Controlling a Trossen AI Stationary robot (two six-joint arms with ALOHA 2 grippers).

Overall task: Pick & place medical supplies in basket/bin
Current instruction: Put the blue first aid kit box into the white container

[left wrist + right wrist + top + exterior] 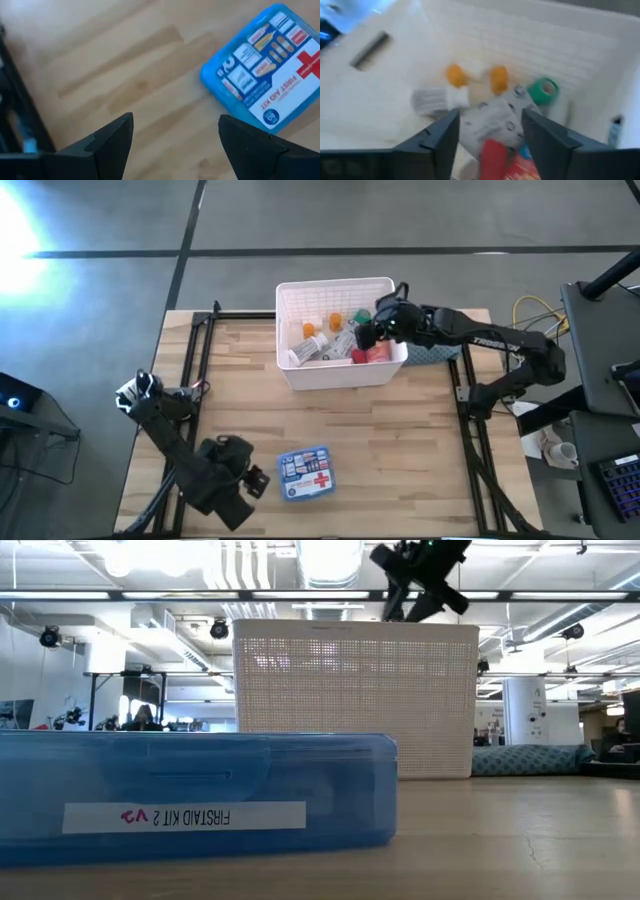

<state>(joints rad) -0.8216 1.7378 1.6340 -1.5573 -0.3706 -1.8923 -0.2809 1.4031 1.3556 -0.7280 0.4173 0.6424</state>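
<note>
the right gripper (366,330) is hovering over the right half of the white slotted basket (300,298), which is sitting at the far middle of the wooden table (400,440). its jaws are standing apart with nothing between them, as the right wrist view shows. beneath it in the basket are lying two orange vials (456,75), a green roll (543,90), a grey patterned packet (492,122), a white pill bottle (437,99) on its side and a red item (493,159), all crowded together on the basket floor.

the blue first-aid kit (305,472) is lying flat on the table near the front edge, well apart from the basket. the left gripper (252,480) is moving above the table near the kit, to its left, with its jaws open and gripping nothing; the left wrist view shows bare wood between the fingers (112,137). a blue-grey folded cloth (432,354) is resting just beside the basket's right wall, under the right arm.
</note>
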